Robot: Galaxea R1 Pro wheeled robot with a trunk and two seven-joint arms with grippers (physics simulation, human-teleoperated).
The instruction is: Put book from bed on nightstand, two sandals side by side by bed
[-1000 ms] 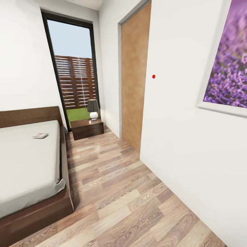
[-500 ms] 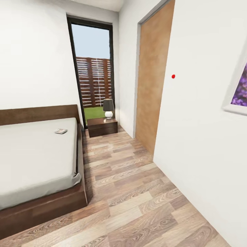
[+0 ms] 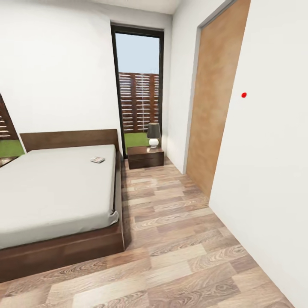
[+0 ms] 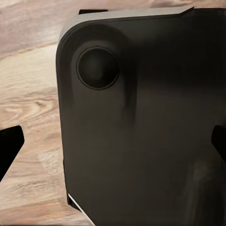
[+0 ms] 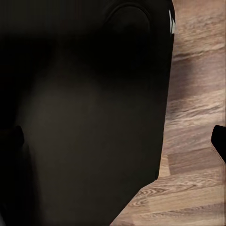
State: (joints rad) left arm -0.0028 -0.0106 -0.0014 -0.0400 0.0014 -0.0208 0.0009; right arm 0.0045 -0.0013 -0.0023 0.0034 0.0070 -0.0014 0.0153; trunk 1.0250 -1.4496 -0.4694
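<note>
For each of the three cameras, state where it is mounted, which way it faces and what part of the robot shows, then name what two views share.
Head view: on the robot's head, facing forward and down at the bed, book, nightstand and lamp; no arms visible.
Left wrist view: on the left arm, facing the floor past a dark robot body panel.
Right wrist view: on the right arm, facing the floor past a dark panel.
Shared: all views show wood-plank floor.

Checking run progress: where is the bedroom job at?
Nothing looks done. The book lies on the bed, near its headboard end. The nightstand by the window carries just a lamp. Nothing appears in hand; the head view looks down the wood floor. Left: book transfer and both sandals.
</note>
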